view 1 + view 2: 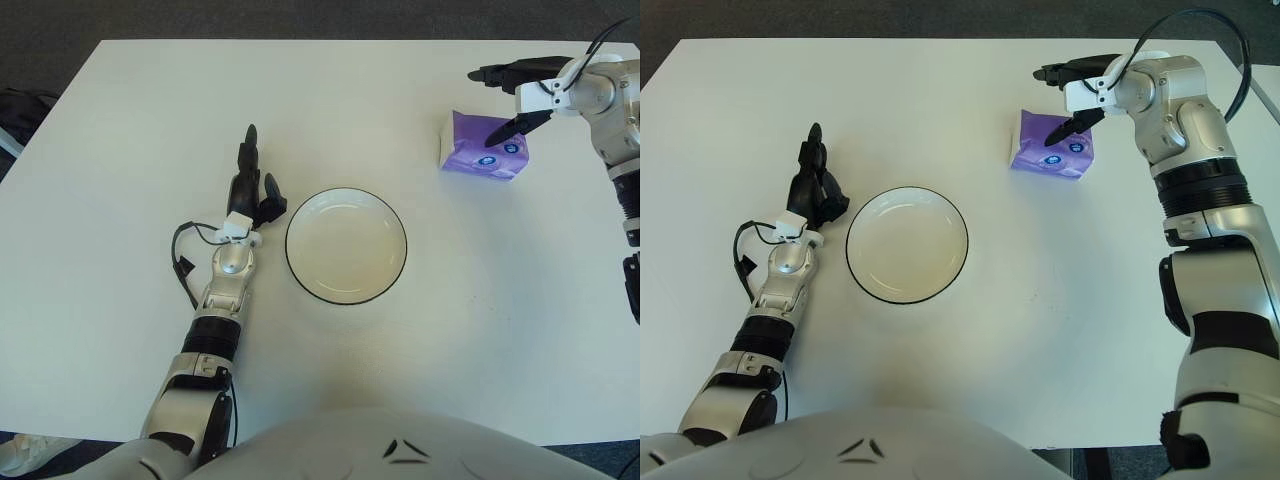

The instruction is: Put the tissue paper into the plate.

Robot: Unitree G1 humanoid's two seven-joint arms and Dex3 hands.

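Note:
A purple tissue pack (1049,147) lies on the white table at the far right. A white plate with a dark rim (864,279) sits at the table's middle, empty. My right hand (1072,98) hovers over the pack's far edge with its fingers spread; one finger reaches down over the pack's top, and nothing is grasped. My left hand (252,180) shows just left of the plate, fingers relaxed and pointing away from me, holding nothing.
The white table (120,150) has dark floor beyond its far edge and left side. A black cable (186,262) loops beside my left wrist. My torso fills the bottom of the view.

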